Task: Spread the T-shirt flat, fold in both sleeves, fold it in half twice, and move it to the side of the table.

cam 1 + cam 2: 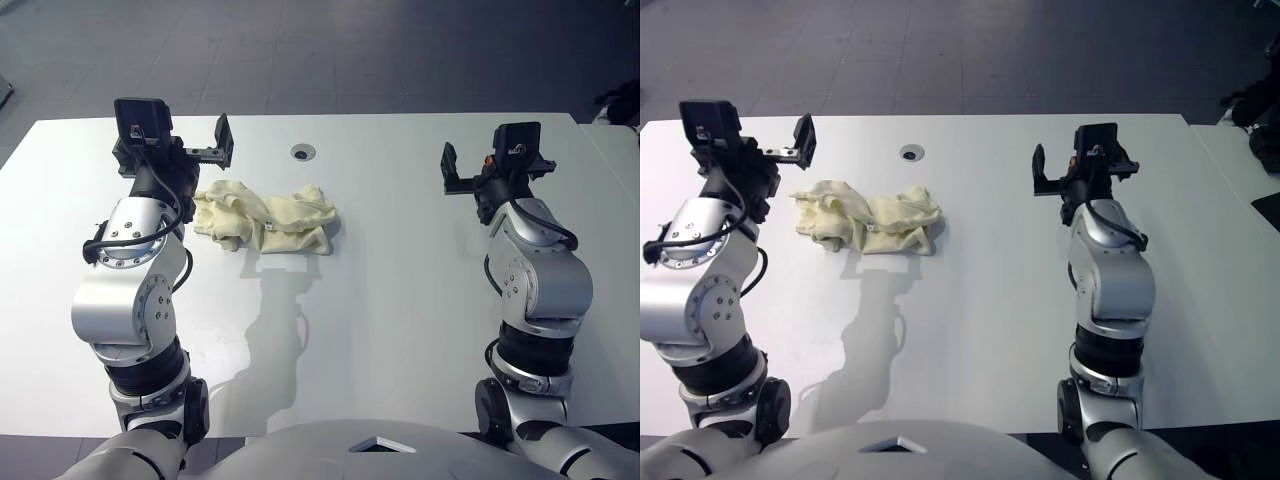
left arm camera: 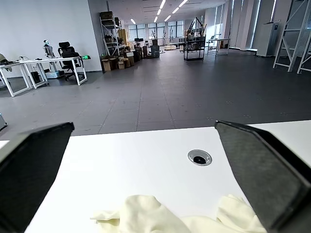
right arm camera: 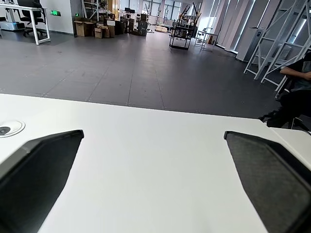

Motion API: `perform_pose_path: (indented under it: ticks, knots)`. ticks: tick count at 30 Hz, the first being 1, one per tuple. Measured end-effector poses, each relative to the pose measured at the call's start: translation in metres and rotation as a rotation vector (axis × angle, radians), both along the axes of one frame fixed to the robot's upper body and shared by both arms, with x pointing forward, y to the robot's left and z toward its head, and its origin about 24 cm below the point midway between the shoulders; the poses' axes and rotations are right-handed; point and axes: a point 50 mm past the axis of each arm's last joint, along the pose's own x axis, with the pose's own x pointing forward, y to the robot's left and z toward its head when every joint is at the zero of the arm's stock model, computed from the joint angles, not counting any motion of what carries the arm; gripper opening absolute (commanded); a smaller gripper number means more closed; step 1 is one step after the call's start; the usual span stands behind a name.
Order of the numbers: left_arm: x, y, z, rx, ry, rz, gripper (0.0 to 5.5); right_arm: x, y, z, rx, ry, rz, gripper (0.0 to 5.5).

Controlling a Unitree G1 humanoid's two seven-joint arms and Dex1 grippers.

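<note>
Two arms in the head views, one on each side of the white table [image 1: 400, 260]. The left gripper [image 1: 175, 150] is at the far left of the tabletop, spread wide and holding nothing. The T-shirt [image 1: 265, 220], pale yellow, lies crumpled in a loose heap left of centre, just beside that gripper on its inner side and apart from it. A round cable grommet [image 1: 302, 152] is set in the table just beyond the heap. The right gripper [image 1: 495, 170] is well apart from it on the right side, also spread wide and empty.

Left wrist view: the left fingers [image 2: 262, 170] stand far apart. Bare tabletop and the grommet lie between them, and the shirt's rumpled folds lie near the camera.

Right wrist view: the right fingers [image 3: 267, 170] stand equally far apart, with plain white tabletop between them.
</note>
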Motion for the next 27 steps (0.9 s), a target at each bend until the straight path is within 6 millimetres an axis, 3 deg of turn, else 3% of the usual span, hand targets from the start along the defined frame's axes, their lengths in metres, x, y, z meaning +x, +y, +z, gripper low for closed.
perform_pose_path:
  ticks: [7, 12, 17, 23, 27]
  knots:
    - [0.015, 0.003, -0.011, 0.062, 0.026, -0.005, 5.40, 0.004, 0.002, 0.002, -0.001, -0.024, 0.010, 5.39]
    - [0.049, 0.012, -0.052, 0.215, 0.205, -0.050, 5.40, 0.006, 0.008, 0.001, 0.008, -0.030, 0.032, 5.39]
    - [0.073, 0.019, -0.100, 0.535, 0.353, -0.117, 5.40, 0.006, 0.011, 0.000, 0.014, -0.036, 0.038, 5.39]
    - [0.062, 0.003, -0.133, 0.709, 0.403, -0.257, 5.40, 0.006, 0.011, 0.001, 0.030, -0.047, 0.026, 5.39]
    - [0.044, -0.033, -0.138, 0.556, 0.400, -0.382, 5.40, 0.007, 0.012, 0.001, 0.035, -0.056, 0.020, 5.39]
